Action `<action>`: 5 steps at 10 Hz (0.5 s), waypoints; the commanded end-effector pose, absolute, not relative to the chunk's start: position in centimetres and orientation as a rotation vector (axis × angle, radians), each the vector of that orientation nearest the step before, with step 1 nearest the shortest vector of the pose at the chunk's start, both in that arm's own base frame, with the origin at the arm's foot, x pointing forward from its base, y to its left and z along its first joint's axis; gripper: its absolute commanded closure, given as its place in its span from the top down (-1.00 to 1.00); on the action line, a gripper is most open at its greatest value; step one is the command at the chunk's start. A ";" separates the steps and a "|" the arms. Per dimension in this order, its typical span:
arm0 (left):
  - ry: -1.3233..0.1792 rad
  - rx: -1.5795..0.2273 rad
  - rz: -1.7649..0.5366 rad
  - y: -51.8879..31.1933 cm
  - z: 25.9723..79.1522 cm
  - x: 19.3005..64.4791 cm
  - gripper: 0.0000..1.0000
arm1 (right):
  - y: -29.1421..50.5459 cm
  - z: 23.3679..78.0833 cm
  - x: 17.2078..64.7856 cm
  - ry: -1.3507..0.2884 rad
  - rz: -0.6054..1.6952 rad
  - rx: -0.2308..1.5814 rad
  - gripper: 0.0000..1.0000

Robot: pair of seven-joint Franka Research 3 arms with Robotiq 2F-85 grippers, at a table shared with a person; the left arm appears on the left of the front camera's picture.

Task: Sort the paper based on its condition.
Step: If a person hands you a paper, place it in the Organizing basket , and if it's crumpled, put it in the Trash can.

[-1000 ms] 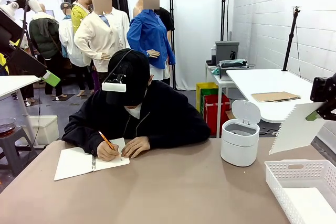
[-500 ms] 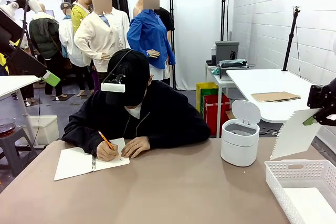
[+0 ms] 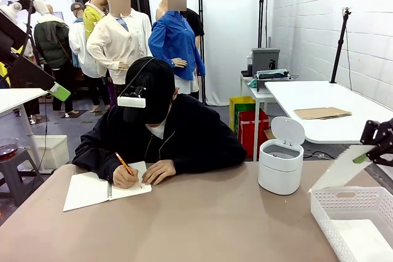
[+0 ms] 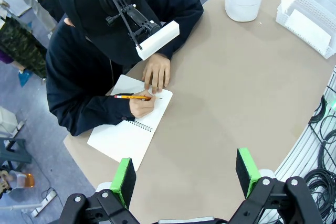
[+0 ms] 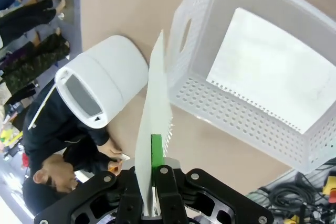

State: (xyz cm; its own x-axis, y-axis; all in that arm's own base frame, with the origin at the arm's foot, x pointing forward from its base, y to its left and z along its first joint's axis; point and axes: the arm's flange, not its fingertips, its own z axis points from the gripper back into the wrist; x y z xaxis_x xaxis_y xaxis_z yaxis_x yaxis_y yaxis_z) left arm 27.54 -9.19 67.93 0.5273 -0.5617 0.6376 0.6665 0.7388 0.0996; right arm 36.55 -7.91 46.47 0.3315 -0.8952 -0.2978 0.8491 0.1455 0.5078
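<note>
Possibly a snag ahead: the thin white sheet of paper [image 3: 336, 173] slants over the far-left rim of the white perforated plastic basket [image 3: 350, 192].
Clamped by its upper edge in the right gripper [image 3: 370, 146], it trails down-left; dropped so, it may catch the wall or slide toward the round white lidded bin [image 3: 280, 165]. The left gripper [image 4: 186, 174] hangs spread, empty.

basket [image 3: 344, 205] cropped — lower right, right tool [image 3: 362, 157] edge-cropped
</note>
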 end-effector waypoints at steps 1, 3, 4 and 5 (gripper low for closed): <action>-0.698 -0.164 -0.739 -9.1 67.9 27.5 1.00 | -6.0 38.6 27.6 -0.063 -1.241 0.667 -1.00; -0.698 -0.164 -0.739 -9.1 67.9 27.5 1.00 | -6.9 37.6 26.6 -0.051 -1.266 0.627 -1.00; -0.698 -0.164 -0.739 -9.1 67.9 27.5 1.00 | -7.1 37.1 25.7 -0.036 -1.280 0.621 -1.00; -0.698 -0.164 -0.739 -9.1 67.9 27.5 1.00 | -7.1 36.8 24.7 -0.014 -1.276 0.599 -1.00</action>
State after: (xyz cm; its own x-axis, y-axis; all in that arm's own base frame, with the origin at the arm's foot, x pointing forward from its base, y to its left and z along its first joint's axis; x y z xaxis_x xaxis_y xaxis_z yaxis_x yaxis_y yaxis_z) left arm 27.54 -9.19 67.93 0.5273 -0.5617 0.6375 0.6665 0.7388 0.0996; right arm 35.90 -11.45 43.66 0.2991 -0.8985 -0.3212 0.8873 0.1380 0.4401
